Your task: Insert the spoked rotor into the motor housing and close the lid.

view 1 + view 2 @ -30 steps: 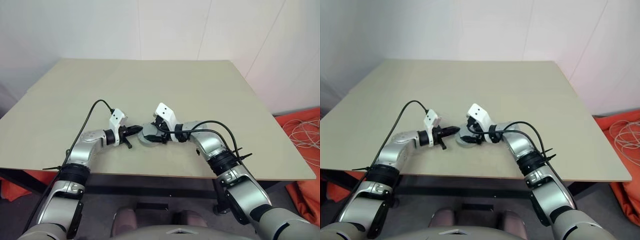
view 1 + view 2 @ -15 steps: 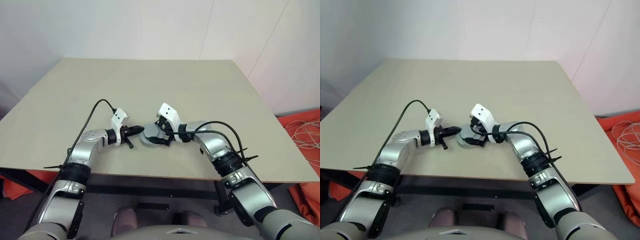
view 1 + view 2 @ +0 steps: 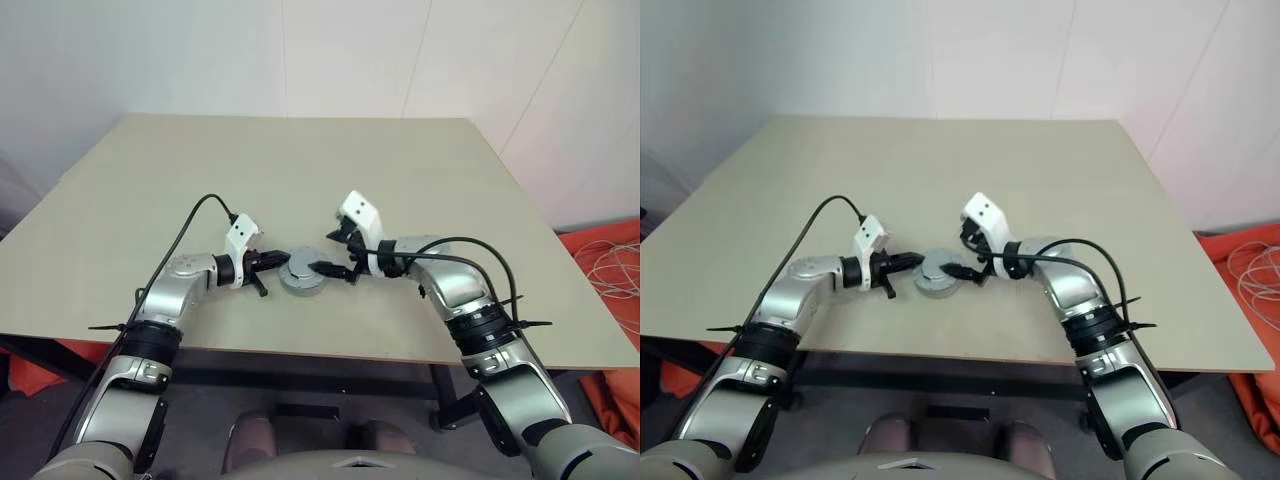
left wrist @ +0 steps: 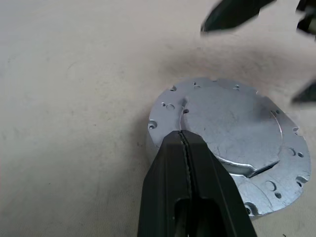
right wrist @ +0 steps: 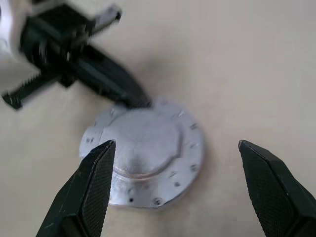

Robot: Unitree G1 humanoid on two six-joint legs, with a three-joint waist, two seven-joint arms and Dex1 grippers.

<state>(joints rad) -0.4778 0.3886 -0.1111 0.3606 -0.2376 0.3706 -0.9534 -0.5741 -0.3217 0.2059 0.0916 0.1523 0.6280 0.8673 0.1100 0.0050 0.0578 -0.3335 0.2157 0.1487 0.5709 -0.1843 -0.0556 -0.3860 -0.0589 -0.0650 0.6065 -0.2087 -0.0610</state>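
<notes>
Lid [image 4: 232,148] on table [image 3: 400,190], left gripper [image 4: 183,140] closed against it, right gripper [image 5: 175,145] spread above

Counts on table [image 3: 400,190]
One lid [image 4: 232,143] on one motor housing [image 3: 301,283]; two grippers: left gripper [image 3: 282,261], right gripper [image 3: 338,255].

The right gripper [image 3: 333,258] has let go of the lid [image 3: 301,272], spread its fingers wide and drawn back toward three o'clock, lifting clear so the whole disc now shows.
</notes>
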